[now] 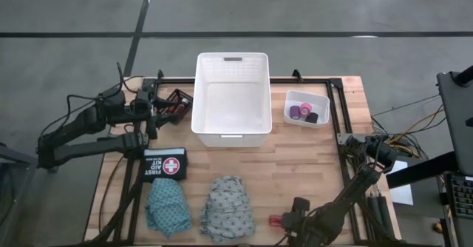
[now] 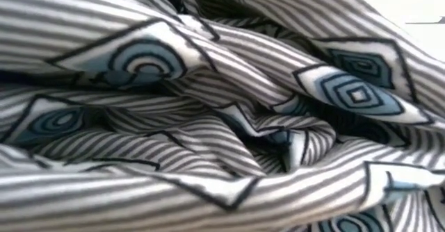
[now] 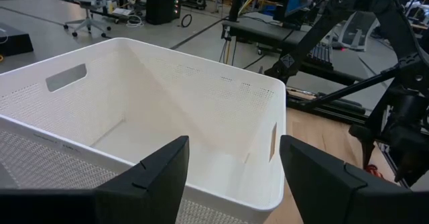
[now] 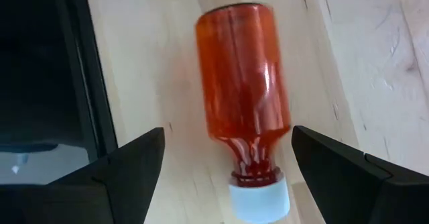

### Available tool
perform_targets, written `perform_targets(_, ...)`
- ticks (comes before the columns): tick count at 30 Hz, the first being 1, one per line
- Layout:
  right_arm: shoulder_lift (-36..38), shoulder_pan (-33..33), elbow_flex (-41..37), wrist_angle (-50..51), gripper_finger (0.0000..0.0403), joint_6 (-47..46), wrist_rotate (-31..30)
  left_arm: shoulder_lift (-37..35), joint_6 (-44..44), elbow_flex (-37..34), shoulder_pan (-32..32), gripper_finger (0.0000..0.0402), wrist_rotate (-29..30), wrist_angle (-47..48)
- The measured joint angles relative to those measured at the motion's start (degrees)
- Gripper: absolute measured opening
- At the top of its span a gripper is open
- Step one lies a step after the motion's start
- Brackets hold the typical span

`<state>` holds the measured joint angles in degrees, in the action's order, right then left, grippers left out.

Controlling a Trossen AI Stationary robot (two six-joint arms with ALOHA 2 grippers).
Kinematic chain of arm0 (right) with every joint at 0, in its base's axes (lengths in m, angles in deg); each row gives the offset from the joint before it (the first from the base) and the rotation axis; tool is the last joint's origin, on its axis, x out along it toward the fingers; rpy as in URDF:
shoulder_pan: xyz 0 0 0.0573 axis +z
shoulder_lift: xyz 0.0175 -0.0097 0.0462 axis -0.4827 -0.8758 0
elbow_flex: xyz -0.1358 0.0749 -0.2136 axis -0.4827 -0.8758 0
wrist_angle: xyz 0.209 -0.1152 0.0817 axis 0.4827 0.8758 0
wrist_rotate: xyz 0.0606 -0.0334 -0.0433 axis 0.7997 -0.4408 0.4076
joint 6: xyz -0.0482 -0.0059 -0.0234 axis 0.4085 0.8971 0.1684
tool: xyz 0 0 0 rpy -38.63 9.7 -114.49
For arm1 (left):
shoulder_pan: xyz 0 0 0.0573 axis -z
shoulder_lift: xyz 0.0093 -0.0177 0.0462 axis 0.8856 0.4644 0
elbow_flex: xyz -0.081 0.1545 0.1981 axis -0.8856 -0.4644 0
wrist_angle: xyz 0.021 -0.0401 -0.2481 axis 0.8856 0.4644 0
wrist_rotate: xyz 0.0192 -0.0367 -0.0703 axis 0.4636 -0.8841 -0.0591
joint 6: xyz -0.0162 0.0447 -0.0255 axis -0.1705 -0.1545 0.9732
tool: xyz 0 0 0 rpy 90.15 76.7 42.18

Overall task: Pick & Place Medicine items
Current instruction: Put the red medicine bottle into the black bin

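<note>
**Visitor:** Two arms at one wooden worktop (image 1: 310,151). What are their grippers doing?

**Onlooker:** The right gripper (image 4: 224,177) is down at the near edge of the worktop. Its fingers (image 4: 127,177) are spread wide, one on each side of a red bottle (image 4: 242,90). The bottle lies on its side on the wood, white cap (image 4: 258,198) towards the wrist. The fingers do not touch it and nothing is held.

**Visitor:** And the left one?

**Onlooker:** The left gripper (image 3: 231,177) hangs just beside the left wall of a big white basket (image 1: 230,99), above its rim. Its fingers (image 3: 161,177) are parted and hold nothing.

**Visitor:** Count the things for me.

**Onlooker:** One white basket stands at the middle back of the worktop. One small white tray (image 1: 306,108) sits just right of it, holding three rolls: a purple roll (image 1: 295,112), a pink roll (image 1: 305,108) and a black roll (image 1: 312,117), touching one another. Two patterned cloths lie crumpled side by side at the front: the teal cloth (image 1: 167,206) on the left, the grey cloth (image 1: 228,208) on the right. One black first aid pouch (image 1: 164,163) with a red cross lies just behind the teal cloth. Beside the left arm is a dark reddish cluster (image 1: 176,103); I cannot tell what is in it. So I can count one red bottle clearly.

**Visitor:** Anything else?

**Onlooker:** The table-height camera sees only striped grey fabric with blue diamond figures, right against the lens.
</note>
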<state>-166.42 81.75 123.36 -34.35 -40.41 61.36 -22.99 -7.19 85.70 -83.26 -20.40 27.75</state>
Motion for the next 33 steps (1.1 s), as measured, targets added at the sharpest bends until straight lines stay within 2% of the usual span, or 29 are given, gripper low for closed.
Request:
perform_targets(7, 0.0, 0.1, 0.0, 0.0, 0.0325, -2.1, -0.2, 0.0, 0.0, 0.0, 0.0, 0.0241, 0.0, 0.0)
perform_targets(13, 0.0, 0.1, -0.1, 3.0, 0.0325, -17.4, 0.4, 0.0, 0.0, 0.0, 0.0, 0.0240, 0.0, 0.0)
perform_targets(15, 0.0, 0.1, -0.3, 3.8, 0.0325, -19.1, 0.4, 0.0, 0.0, 0.0, 0.0, 0.0241, 0.0, 0.0)
perform_targets(22, 0.0, 0.2, -1.5, 4.7, 0.0325, -19.1, 2.6, 0.0, 0.0, 0.0, 0.0, 0.0240, 0.0, 0.0)
perform_targets(33, 0.2, 0.5, -3.8, 3.9, 0.0324, -9.4, 2.8, 0.0, 0.0, 0.0, 0.0, 0.0240, 0.0, 0.0)
